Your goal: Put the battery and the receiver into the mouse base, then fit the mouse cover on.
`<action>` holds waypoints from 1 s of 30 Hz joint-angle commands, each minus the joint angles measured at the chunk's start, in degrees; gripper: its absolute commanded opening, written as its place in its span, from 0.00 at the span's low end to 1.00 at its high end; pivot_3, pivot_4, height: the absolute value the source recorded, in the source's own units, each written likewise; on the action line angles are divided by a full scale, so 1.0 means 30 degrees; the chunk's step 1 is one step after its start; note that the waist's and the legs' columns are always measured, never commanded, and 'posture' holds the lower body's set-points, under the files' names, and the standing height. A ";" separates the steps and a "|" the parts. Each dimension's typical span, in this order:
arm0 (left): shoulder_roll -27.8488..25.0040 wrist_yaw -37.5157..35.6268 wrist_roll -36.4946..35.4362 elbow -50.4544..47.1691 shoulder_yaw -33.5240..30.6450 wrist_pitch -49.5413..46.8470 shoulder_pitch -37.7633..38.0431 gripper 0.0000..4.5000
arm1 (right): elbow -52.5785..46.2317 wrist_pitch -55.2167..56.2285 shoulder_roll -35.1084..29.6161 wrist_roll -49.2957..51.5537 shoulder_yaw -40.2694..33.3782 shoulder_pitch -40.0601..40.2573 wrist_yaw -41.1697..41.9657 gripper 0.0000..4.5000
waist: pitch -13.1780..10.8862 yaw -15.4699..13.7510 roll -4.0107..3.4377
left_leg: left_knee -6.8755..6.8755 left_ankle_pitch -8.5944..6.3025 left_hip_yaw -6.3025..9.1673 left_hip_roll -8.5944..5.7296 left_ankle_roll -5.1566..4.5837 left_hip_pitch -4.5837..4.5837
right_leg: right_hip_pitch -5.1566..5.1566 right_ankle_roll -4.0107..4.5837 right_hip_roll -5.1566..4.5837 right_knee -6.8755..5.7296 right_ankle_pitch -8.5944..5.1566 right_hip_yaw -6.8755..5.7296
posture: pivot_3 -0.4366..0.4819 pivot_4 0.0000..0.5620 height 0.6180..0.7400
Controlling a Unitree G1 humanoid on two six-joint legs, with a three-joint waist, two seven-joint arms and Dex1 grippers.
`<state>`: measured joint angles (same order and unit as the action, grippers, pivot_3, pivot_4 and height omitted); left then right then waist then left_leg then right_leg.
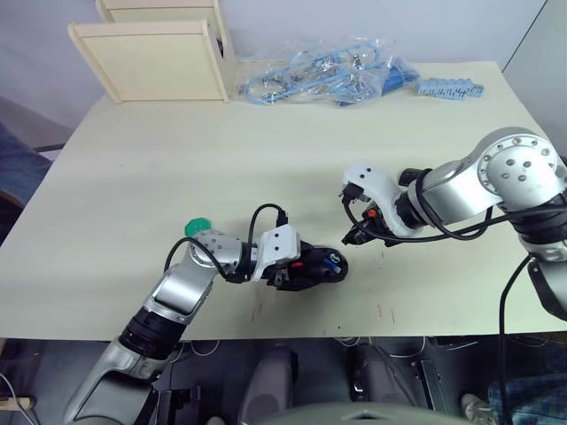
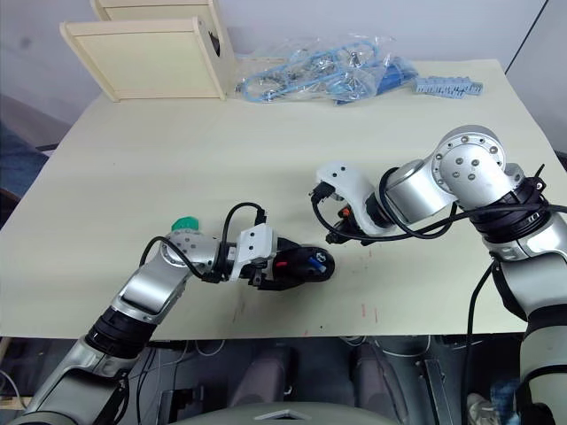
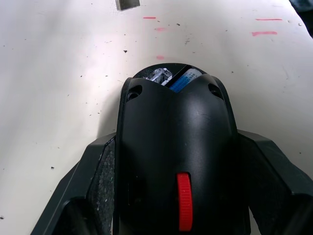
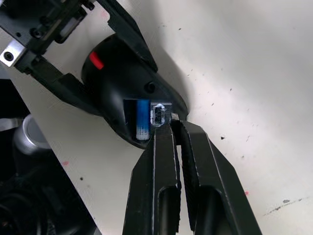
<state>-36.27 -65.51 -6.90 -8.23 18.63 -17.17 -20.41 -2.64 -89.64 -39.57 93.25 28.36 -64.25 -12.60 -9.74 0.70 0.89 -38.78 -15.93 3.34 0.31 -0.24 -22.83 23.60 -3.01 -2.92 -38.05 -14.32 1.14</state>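
Left gripper (image 1: 306, 267): you have its two black fingers (image 3: 98, 186) clamped on either side of the mouse base, low and centre in the head view, near the front edge of the table (image 1: 177, 177).
Mouse base (image 4: 112, 105): it sits on the table between those fingers, black and oval; you can see its open end pointing toward the right arm.
Battery (image 4: 142, 117): the blue-and-white cylinder lies inside the base's open compartment, just beside a small silvery part (image 4: 160, 114).
Receiver: you may take the small pale thing between the right fingertips for it, but I cannot tell for certain.
Mouse cover (image 3: 178, 161): it is not on the base; it is likely the separate black piece on the table behind the right wrist.
Right gripper (image 4: 173, 128): its fingers are pressed together with a small pale thing visible between them, tips still above and short of the base; in the head view it is right of centre.
Green disc (image 1: 197, 227): on the table at lower left, behind the left wrist.
Plastic bag of blue parts (image 1: 319, 75): top centre, well apart.
Wooden boxes (image 1: 151, 53): upper left corner.
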 commanded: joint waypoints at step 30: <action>-0.0013 -0.0032 0.0532 -0.0041 0.0954 -0.0112 0.0313 0.65 | -0.0598 -0.0955 0.2434 -0.2234 0.0625 -0.0250 0.0726 0.00 | 0.0003 0.0020 -0.0008 | 0.0001 0.0000 0.0020 -0.0005 0.0000 0.0001 | 0.0000 -0.0001 0.0001 -0.0006 0.0000 -0.0016 | 0.48 0.27 1.00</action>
<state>-36.33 -65.71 -6.88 -8.19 19.19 -17.01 -20.41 -4.21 -92.17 -32.24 85.23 32.65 -64.82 -9.98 -9.73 0.76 0.87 -38.78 -15.93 3.41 0.29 -0.24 -22.83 23.60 -3.01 -2.92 -38.07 -14.33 1.10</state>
